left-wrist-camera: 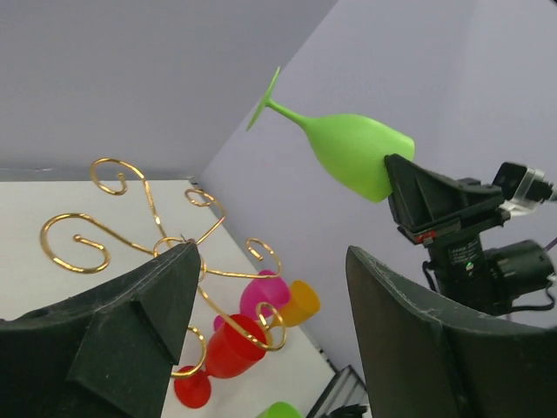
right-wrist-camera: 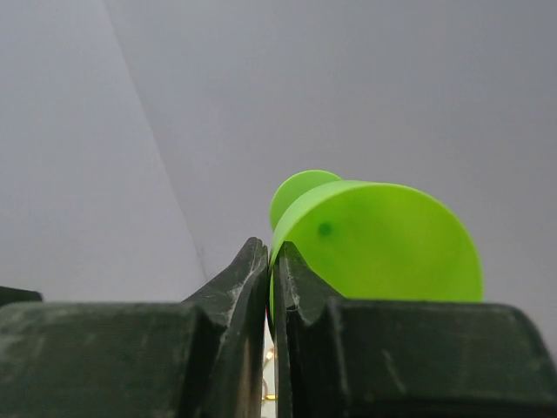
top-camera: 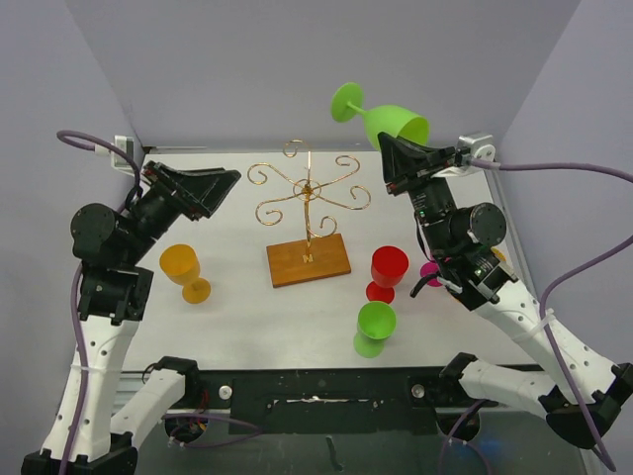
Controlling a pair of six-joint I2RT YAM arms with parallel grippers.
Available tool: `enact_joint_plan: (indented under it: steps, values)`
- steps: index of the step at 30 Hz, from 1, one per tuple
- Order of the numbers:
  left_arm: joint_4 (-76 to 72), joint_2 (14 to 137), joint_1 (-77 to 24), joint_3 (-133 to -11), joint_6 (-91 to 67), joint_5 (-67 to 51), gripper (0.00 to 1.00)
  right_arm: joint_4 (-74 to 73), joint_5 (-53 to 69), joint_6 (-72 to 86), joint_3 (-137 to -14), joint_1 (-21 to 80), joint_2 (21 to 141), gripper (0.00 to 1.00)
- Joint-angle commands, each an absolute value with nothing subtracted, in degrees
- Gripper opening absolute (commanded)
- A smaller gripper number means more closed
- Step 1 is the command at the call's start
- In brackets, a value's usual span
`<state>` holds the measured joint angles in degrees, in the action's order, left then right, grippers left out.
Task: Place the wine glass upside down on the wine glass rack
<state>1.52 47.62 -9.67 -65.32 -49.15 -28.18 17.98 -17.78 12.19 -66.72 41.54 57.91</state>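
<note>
Green wine glass pinched by rim in right hand, raised; left hand wide, empty; white bench, grey walls.

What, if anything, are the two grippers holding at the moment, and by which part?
The right gripper holds the green wine glass by the rim of its bowl. The left gripper is open and holds nothing.

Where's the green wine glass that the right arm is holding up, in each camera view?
Top external: the green wine glass is upper right of centre, tilted, foot toward the left.
Left wrist: the glass is in the upper middle, foot pointing up and left.
Right wrist: the glass is right of centre, just above the fingers.
Shared landmark: the right gripper clamped on its rim, visible in all three.
</note>
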Motion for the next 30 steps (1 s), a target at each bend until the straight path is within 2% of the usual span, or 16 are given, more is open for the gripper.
enact_joint_plan:
  steps: [1, 7, 16, 26, 30]
  values:
    - [-11.9, 50.7, -9.8, -68.6, -62.4, -31.1, 0.66, 38.6, -11.2, 10.1, -65.6, 45.5, 59.2, 0.00]
    - [-17.1, 55.8, -10.2, -70.0, -74.1, -28.5, 0.65, 48.6, -13.9, 2.4, -67.0, 55.3, 64.5, 0.00]
    - [-15.4, 58.2, -11.3, -72.7, -77.9, -23.1, 0.66, 58.3, -17.9, -14.0, -72.0, 67.5, 76.2, 0.00]
    - [-14.7, 58.0, -11.2, -71.2, -82.9, -19.6, 0.49, 59.6, -16.3, -19.3, -74.5, 70.7, 81.2, 0.00]
    - [-15.6, 58.2, -11.2, -70.9, -84.8, -18.5, 0.37, 59.3, -15.1, -19.0, -74.3, 70.7, 81.6, 0.00]
